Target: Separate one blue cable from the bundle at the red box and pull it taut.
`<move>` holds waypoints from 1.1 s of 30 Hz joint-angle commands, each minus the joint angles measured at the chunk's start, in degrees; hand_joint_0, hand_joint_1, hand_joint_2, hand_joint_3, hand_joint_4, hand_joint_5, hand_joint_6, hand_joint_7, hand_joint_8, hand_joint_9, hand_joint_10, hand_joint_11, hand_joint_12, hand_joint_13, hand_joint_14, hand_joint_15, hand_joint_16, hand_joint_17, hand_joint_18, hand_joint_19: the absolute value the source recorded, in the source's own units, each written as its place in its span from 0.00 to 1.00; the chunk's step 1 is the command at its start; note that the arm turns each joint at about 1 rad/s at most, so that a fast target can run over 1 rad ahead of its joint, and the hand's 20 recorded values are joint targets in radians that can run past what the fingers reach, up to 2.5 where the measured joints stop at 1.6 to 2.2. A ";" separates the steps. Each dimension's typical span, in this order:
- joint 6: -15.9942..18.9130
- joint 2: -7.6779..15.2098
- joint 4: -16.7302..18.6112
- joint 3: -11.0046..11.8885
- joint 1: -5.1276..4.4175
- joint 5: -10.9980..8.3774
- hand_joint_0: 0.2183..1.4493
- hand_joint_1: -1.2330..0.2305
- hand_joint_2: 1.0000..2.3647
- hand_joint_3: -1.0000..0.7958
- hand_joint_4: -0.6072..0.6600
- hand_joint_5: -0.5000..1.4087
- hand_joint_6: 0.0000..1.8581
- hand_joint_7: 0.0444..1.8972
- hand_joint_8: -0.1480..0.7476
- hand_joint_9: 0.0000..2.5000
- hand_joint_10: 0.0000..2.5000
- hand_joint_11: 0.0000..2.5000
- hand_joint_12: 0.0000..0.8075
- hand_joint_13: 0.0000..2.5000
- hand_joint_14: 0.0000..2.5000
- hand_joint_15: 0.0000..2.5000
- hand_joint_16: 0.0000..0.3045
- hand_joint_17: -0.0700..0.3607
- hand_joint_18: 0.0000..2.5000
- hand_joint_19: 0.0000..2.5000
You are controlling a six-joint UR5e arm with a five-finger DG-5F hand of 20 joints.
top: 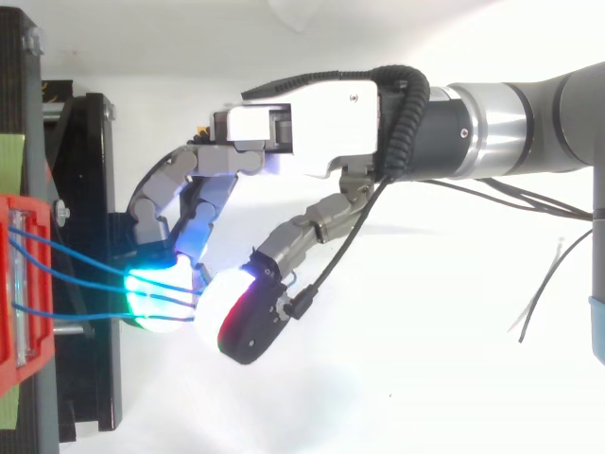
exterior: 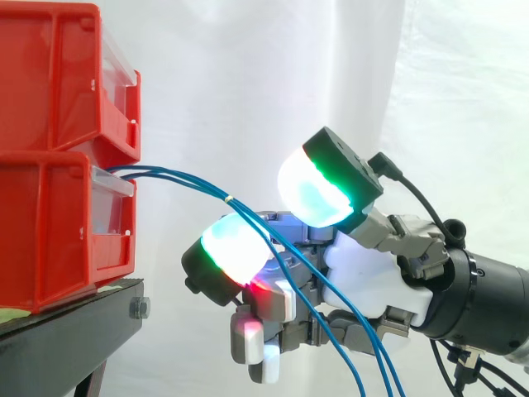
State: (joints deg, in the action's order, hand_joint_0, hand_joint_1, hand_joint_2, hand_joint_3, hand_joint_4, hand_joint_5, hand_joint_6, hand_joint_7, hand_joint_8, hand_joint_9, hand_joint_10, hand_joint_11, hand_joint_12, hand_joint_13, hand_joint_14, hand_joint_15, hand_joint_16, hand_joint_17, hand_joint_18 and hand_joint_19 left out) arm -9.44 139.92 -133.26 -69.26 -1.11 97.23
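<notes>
Hand (exterior: 368,277) right of red box (exterior: 50,231), in among blue cables (exterior: 186,179); cannot tell whether it holds any. Cables leave box front bunched, sag past hand. Isolate one strand before closing; draw straight away from box, slowly, until sag is gone.

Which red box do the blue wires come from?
On the black stand at the left, two red bins sit stacked. It is the lower bin, resting on the stand. Unlike the upper bin, it has blue cables leaving its top front edge.
</notes>
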 commanded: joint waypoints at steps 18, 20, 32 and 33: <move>1.88 0.00 -1.48 0.09 -0.38 -2.05 0.40 0.24 0.01 0.37 0.50 0.19 0.50 0.51 0.51 0.42 0.01 0.40 0.47 0.40 0.01 0.27 0.16 0.42 0.35 0.34; 2.32 0.00 -1.66 0.00 -0.47 -3.28 0.41 0.24 0.01 0.34 0.51 0.19 0.50 0.50 0.51 0.42 0.01 0.40 0.46 0.40 0.01 0.28 0.16 0.42 0.35 0.33; 4.34 0.00 -5.17 0.00 -1.26 -7.67 0.44 0.25 0.00 0.28 0.44 0.18 0.50 0.51 0.50 0.43 0.01 0.40 0.46 0.41 0.01 0.28 0.16 0.41 0.36 0.33; 4.34 0.00 -5.26 0.09 -1.26 -7.67 0.45 0.25 0.00 0.28 0.43 0.18 0.50 0.51 0.50 0.43 0.01 0.40 0.46 0.41 0.01 0.28 0.16 0.41 0.36 0.33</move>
State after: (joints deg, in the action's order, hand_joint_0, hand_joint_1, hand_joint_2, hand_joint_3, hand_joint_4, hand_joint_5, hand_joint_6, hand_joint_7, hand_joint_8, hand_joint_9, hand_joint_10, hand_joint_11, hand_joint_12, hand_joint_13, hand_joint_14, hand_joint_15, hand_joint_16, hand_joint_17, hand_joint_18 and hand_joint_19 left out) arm -5.49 139.92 -137.73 -69.23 -2.23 90.12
